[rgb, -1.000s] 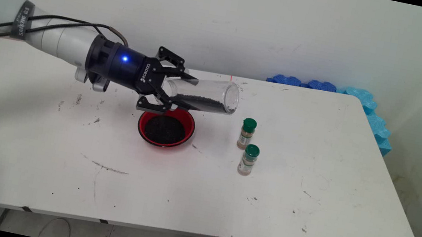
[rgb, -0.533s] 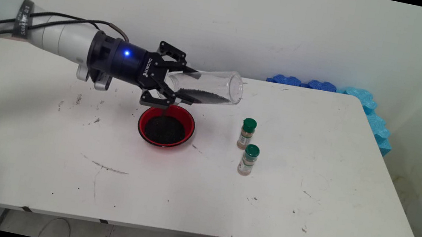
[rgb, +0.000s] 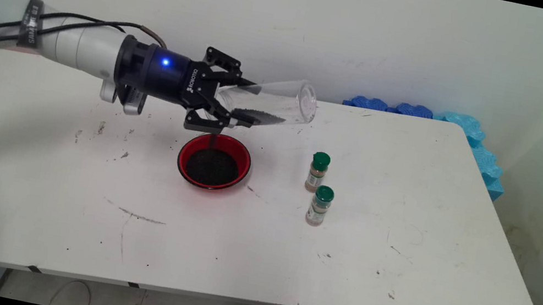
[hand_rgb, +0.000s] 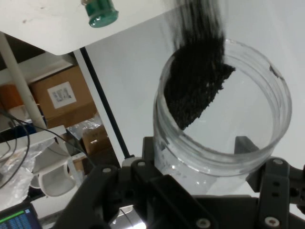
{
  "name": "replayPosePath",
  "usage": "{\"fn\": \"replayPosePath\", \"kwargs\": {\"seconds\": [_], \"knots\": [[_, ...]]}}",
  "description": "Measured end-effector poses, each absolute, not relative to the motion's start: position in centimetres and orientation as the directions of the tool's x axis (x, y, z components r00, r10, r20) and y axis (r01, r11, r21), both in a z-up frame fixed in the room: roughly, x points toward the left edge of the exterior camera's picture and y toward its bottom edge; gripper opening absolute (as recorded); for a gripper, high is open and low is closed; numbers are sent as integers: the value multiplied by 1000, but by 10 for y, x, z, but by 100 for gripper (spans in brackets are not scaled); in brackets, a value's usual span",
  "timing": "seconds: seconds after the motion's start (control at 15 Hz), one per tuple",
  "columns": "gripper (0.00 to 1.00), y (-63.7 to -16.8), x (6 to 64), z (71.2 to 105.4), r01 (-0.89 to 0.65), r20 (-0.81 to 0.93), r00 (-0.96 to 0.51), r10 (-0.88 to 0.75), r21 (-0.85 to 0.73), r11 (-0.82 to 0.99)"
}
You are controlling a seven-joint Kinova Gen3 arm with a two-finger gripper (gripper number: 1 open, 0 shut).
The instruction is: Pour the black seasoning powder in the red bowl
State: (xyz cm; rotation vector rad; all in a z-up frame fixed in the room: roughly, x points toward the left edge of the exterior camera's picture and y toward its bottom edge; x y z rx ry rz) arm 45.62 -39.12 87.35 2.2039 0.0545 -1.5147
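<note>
We see the white arm [rgb: 72,46] reaching in from the left, nearly level; tool [rgb: 236,101] points right, raised off the bench, fingers clamped on a held item.

Scuffed white table [rgb: 393,286], plain pale wall [rgb: 381,37] behind, blue foam blocks [rgb: 475,138] at far corner.
</note>
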Motion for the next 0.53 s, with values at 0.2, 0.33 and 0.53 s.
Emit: {"fn": "replayPosePath", "kwargs": {"seconds": [0.2,0.33,0.53], "knots": [[0,-391,456,874,300,-898,385,-213,340,-891],[0,-391,455,875,309,-902,379,-205,332,-891],[0,-391,455,877,318,-907,370,-200,326,-890]]}}
